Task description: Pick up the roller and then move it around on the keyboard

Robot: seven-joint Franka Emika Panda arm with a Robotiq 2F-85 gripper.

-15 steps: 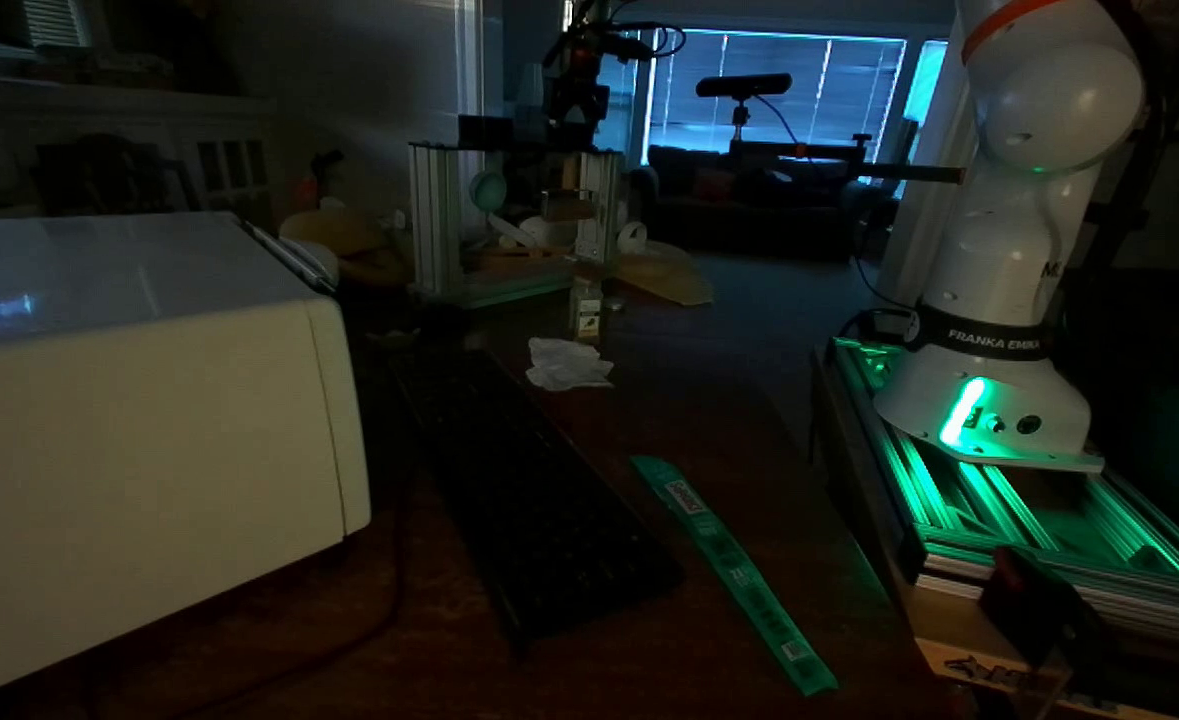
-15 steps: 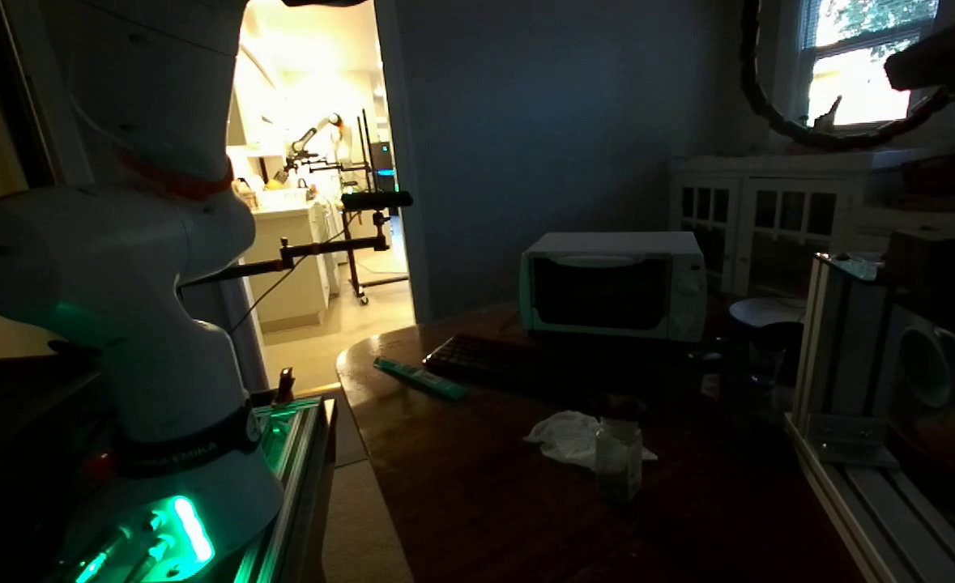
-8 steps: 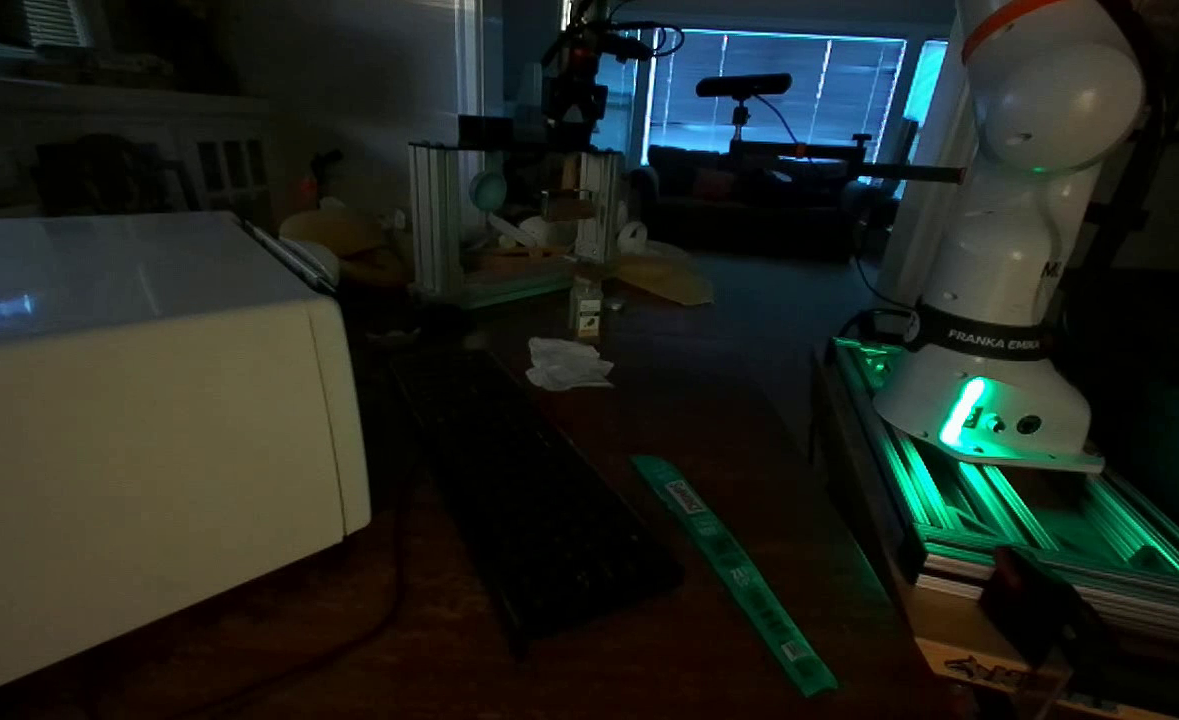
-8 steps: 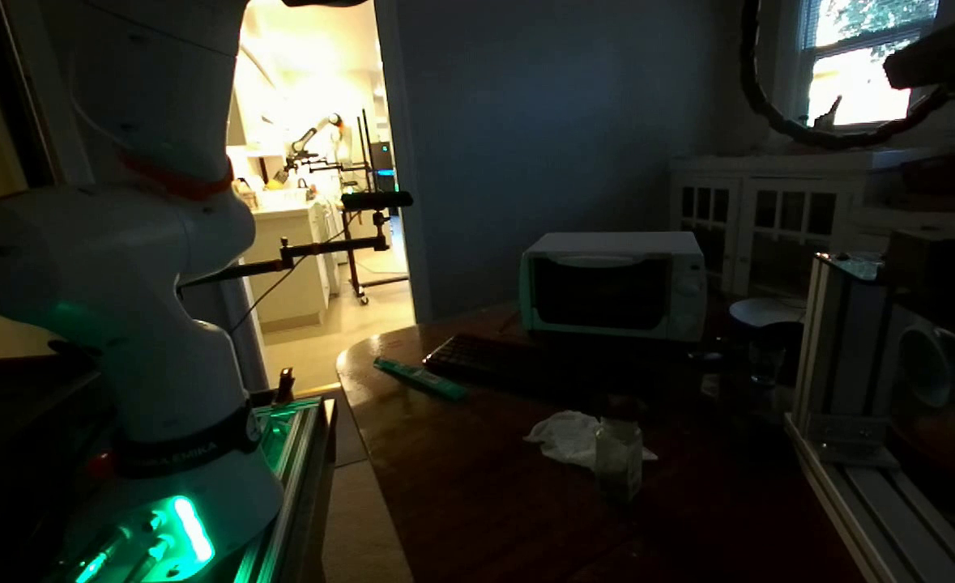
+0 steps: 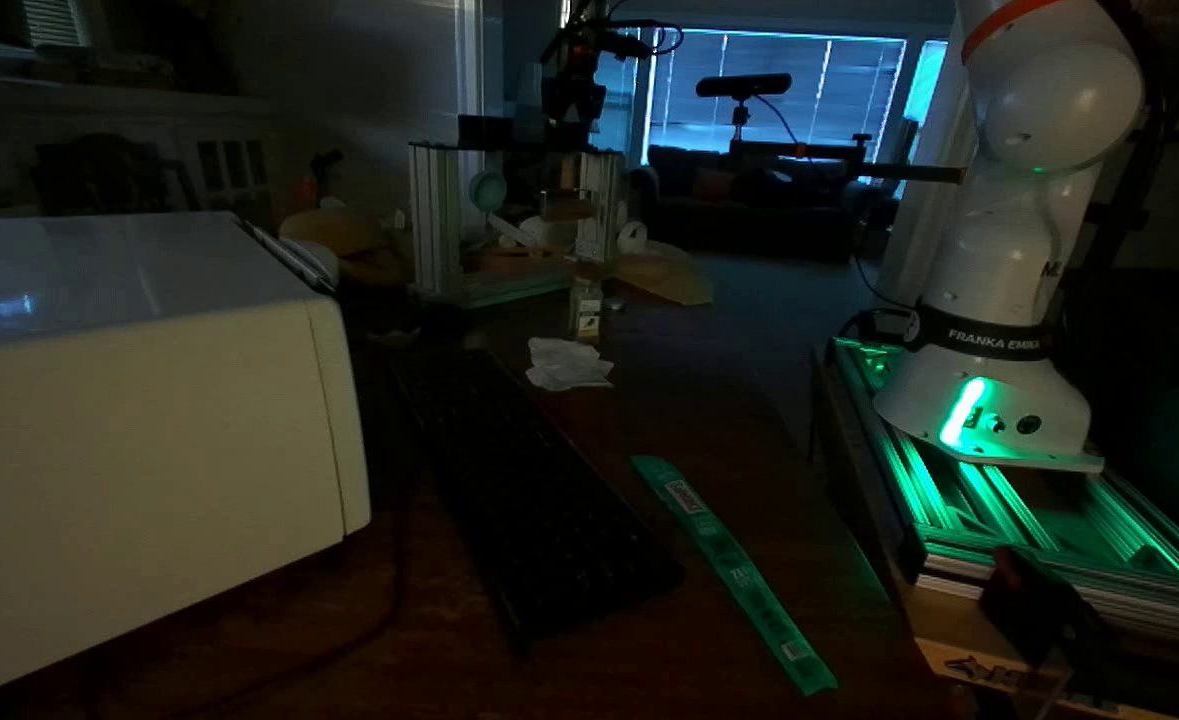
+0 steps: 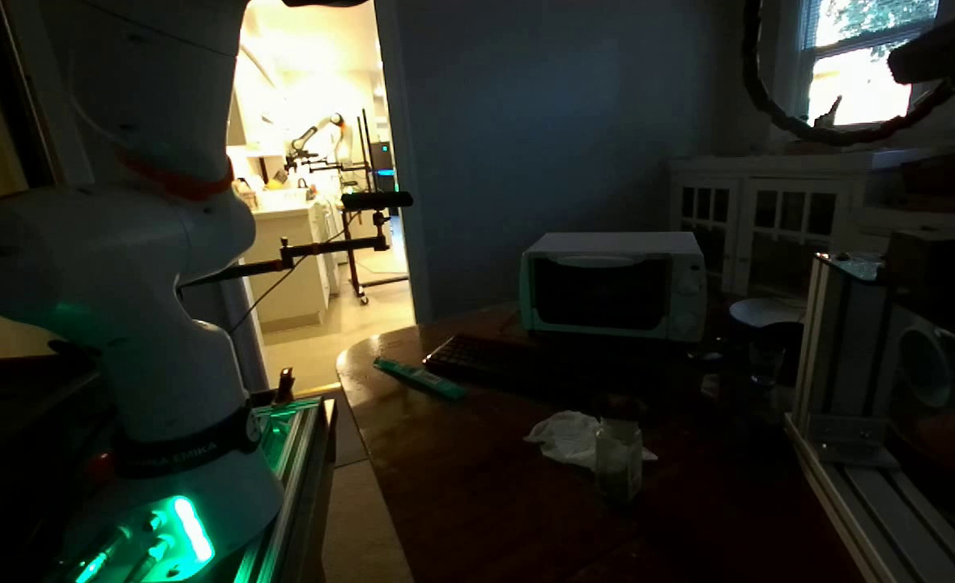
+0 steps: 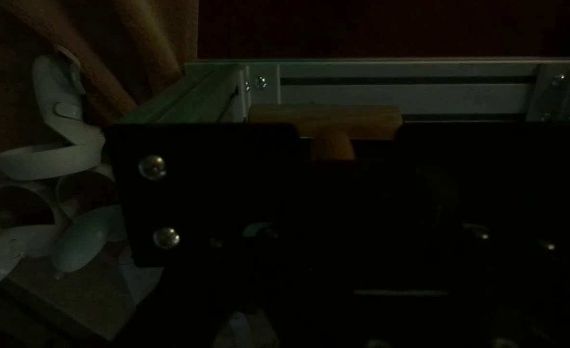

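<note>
Oven (image 5: 149, 440): white; it filled the near left in an exterior view.
Strip (image 5: 739, 570): green; it lay flat on the table (image 5: 699, 420).
Keyboard (image 5: 539, 500): black; it lay flat between oven and strip.
Arm (image 5: 999, 230): white, its base lit green, well apart from the keyboard.
Wad (image 5: 569, 363): white and crumpled, near the keyboard's far end.
Bottle (image 5: 587, 308): it stood upright just beyond the wad.
Frame (image 5: 434, 220): metal; it stood past the bottle.
Roller (image 7: 326, 118): it was at the frame; in the wrist view its tan cylinder lay crosswise by a rail (image 7: 410, 95), with the handle (image 7: 334, 148) running back into darkness between black edges (image 7: 202, 135).
Gripper (image 5: 576, 105): dark; it hung above the frame. Its jaws stood part open; whether they held the roller could not be told.
Sofa (image 5: 749, 200): dark; it stood well behind the frame.
Window (image 5: 779, 110): bluish, with blinds, farthest off.
</note>
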